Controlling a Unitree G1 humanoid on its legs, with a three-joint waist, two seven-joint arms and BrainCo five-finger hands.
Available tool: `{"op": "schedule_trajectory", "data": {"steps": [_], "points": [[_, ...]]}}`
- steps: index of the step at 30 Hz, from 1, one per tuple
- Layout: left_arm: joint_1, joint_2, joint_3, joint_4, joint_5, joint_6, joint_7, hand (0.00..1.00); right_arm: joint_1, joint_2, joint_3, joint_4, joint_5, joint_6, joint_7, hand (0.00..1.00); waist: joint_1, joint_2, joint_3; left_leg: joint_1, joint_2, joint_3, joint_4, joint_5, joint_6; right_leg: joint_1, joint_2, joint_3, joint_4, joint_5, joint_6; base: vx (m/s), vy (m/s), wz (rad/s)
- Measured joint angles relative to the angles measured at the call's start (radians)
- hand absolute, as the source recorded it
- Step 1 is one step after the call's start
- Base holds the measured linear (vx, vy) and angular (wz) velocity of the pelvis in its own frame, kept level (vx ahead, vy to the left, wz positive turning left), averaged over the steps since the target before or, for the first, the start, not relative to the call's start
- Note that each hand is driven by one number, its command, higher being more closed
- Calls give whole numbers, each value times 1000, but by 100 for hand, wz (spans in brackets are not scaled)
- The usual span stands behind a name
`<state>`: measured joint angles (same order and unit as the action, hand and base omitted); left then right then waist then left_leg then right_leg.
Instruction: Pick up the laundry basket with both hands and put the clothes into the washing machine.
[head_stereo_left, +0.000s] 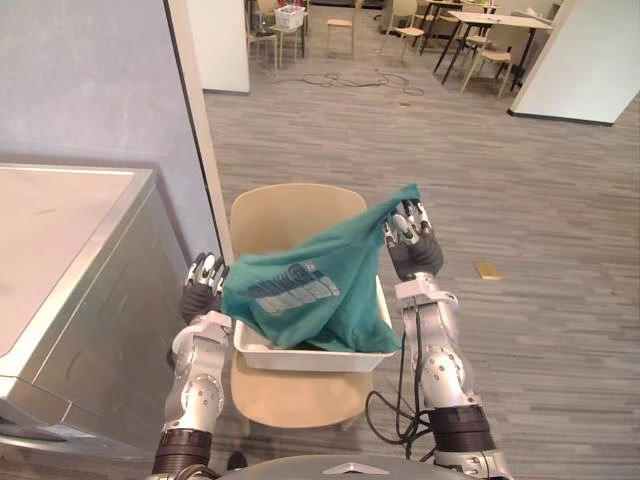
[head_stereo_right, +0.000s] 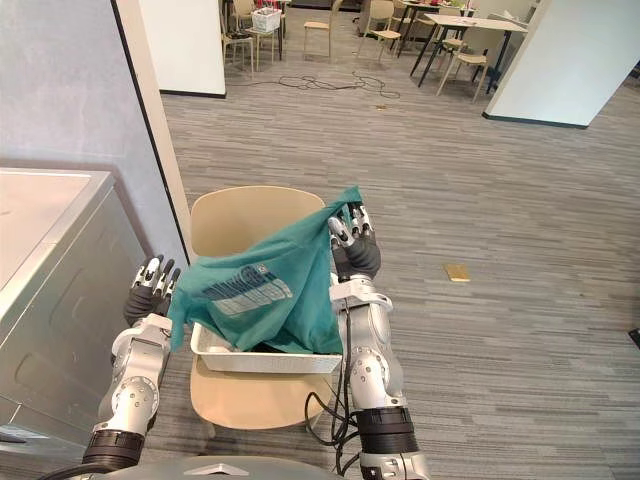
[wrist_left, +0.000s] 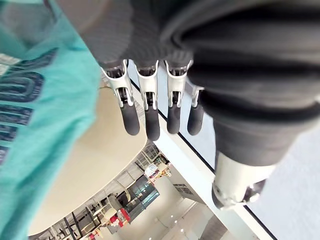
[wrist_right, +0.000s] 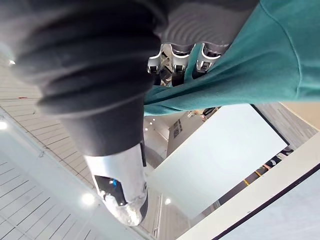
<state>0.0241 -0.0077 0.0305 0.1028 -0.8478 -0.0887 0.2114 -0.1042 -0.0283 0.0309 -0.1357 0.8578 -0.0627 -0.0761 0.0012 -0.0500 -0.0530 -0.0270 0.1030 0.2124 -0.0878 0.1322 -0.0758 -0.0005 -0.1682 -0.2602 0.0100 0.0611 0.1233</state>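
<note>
since the washing machine (head_stereo_left: 70, 300) is the biggest thing near us, we start there: it stands on our left with its pale top showing, just beside the tan chair (head_stereo_left: 290, 215); we cannot see its door. on the chair's seat sits the white laundry basket (head_stereo_left: 310, 358), a shallow, stiff tub. we judge it light and rigid, best taken by its left and right rims, one hand to each side, so that it rides level. over it lies the teal shirt (head_stereo_left: 320, 285), soft and limp, covering most of the basket and spilling past its left rim, with one corner drawn up into a peak. our right hand (head_stereo_left: 412, 245) is at that peak, raised above the basket's right side, and in the right wrist view its fingers (wrist_right: 170, 60) curl into the teal cloth, so we read it as clamped on the shirt. our left hand (head_stereo_left: 203, 285) sits low beside the shirt's left edge, its fingers (wrist_left: 152, 125) straight and spread, holding nothing. cloth like this sags and slips from a light pinch, so we judge a gathered handful safer than a corner.
</note>
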Motion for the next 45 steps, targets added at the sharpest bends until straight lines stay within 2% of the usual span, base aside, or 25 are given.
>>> {"op": "schedule_trajectory", "data": {"steps": [12, 18, 20, 24, 26, 29, 36, 40, 45], "points": [[0, 8, -10, 26, -68, -34, 0, 100, 0, 0, 6, 18, 2, 0, 2, 0, -1, -7, 8, 0, 0, 1, 0, 0, 0, 0, 0, 0, 0, 0, 0, 0, 0, 0], [0, 6, 40, -21, -103, -48, -1, 100, 52, -2, 13, 48, 1, 1, 17, 0, 0, -10, 10, 2, 0, -1, 0, 0, 0, 2, 0, -1, 2, -1, -2, 0, 0, 0], [0, 6, 68, -58, -109, -60, -4, 100, 102, -8, 33, 68, 0, 7, 49, 0, 0, -15, 13, 7, 0, -2, 0, 0, 0, 6, 0, -1, 5, -4, -2, 0, 0, 0], [0, 6, 130, -82, -110, -72, -8, 100, 222, -23, 45, 120, -2, 62, 91, 0, 1, -20, 17, 8, -1, -9, 0, 0, 0, 9, 0, -3, 11, -8, -1, 0, 0, 5], [0, 7, 180, -95, -110, -79, -11, 100, 292, -28, 43, 161, -50, 107, 125, 0, 0, -20, 17, 9, 0, -10, 0, 0, 0, 10, 0, -3, 12, -9, -1, 0, 0, 0], [0, 7, 234, -100, -111, -88, -22, 100, 356, -43, 41, 209, -110, 138, 169, 0, -2, -22, 18, 12, 0, -13, 0, -2, -3, 15, 0, -4, 12, -9, -1, 0, 0, 0], [10, 8, 327, -174, -111, -118, -38, 100, 396, -64, -12, 360, -238, 178, 240, 0, 2, -27, 20, 19, 0, -13, 0, -4, -7, 20, -1, -4, 12, -9, -1, 0, 0, 0], [20, 7, 341, -186, -111, -118, -43, 100, 414, -64, -51, 395, -278, 199, 248, 0, 2, -28, 27, 33, 0, -17, 0, -4, -7, 37, -1, -8, 11, -15, 5, -7, 2, 3], [46, 7, 344, -210, -110, -117, -44, 100, 413, -64, -87, 397, -278, 200, 248, 0, 1, -29, 28, 32, 0, -17, 0, -4, -6, 36, -2, -9, 11, -15, 5, 0, 0, 0]]}}
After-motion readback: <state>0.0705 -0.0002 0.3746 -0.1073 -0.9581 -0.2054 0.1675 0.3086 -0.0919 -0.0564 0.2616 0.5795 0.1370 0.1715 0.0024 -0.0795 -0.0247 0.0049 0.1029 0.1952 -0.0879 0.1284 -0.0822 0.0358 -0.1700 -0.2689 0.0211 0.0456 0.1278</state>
